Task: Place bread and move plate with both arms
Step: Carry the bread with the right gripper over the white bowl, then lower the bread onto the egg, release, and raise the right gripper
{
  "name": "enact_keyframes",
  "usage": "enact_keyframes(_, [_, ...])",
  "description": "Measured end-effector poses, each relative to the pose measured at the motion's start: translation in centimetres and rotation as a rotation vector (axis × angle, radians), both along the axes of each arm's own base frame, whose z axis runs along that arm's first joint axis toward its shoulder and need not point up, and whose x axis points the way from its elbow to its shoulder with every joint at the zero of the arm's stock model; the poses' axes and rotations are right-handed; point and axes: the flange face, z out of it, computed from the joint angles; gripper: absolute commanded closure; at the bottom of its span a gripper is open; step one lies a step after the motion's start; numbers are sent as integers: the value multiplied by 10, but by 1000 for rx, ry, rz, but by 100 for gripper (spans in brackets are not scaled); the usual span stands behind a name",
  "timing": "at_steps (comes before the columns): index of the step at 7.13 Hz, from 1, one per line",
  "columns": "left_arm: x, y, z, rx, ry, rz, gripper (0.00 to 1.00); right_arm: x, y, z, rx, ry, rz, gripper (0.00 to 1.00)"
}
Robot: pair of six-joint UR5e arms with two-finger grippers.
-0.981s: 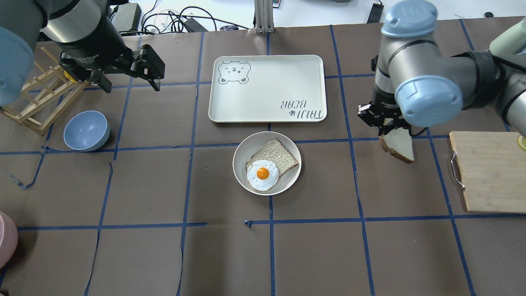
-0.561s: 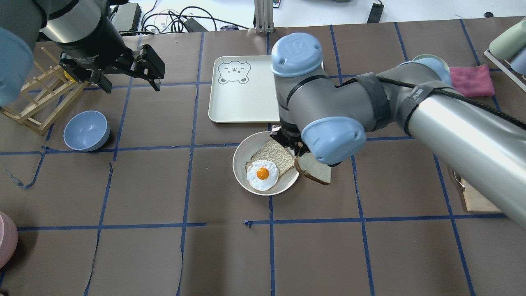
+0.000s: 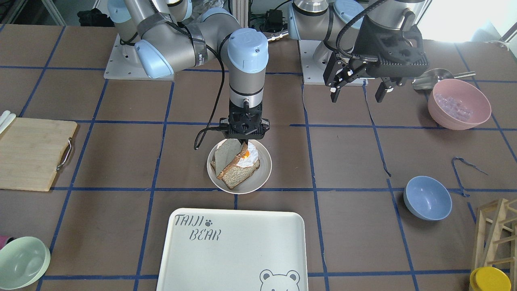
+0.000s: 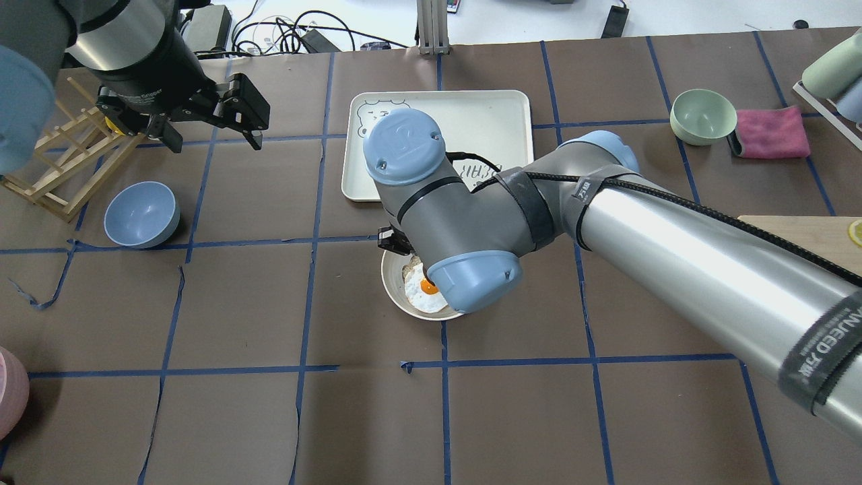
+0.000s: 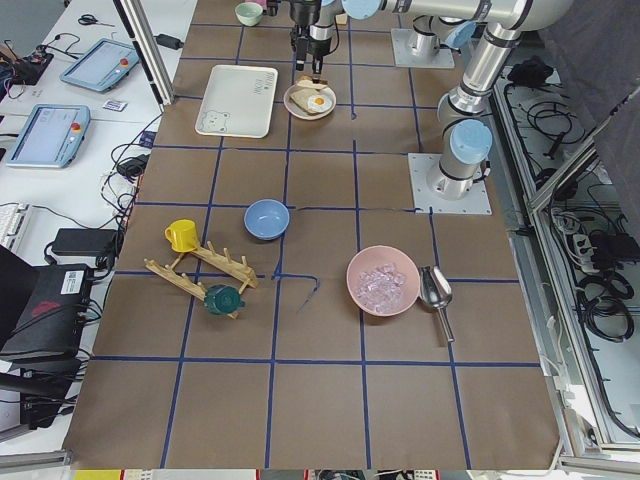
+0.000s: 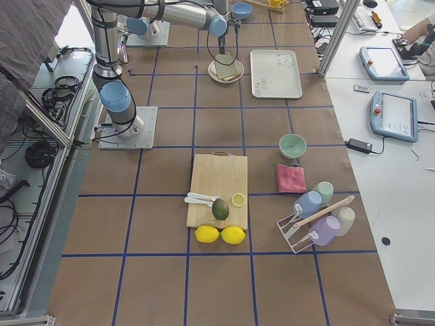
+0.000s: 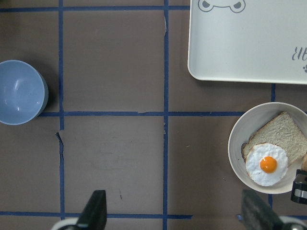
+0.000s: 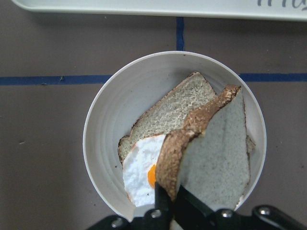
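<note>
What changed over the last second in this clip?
The right pincer carried the bread from beside the board across to the plate. It now holds the bread on edge over the egg and the tanner slice, and has not let go. The left pincer stayed open and in place. The plate, egg and tray did not move.

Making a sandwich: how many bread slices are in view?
2. A browner slice lies on the plate under the egg; the paler bread hangs tilted over it, pinched in the right gripper. None seems hidden.
</note>
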Motion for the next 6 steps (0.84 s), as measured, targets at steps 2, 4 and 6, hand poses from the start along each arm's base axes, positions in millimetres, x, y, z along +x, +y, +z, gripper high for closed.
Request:
enact_keyframes(2, [0, 0, 0, 0, 0, 0, 0, 3, -10, -9, -26, 30, 69, 100])
enact_keyframes(4, [0, 0, 0, -1, 1, 0, 0, 3, -10, -22, -6, 42, 81, 55])
enact_keyframes(6, [0, 0, 1, -2, 0, -1, 0, 2, -6, -30, 13, 42, 82, 11])
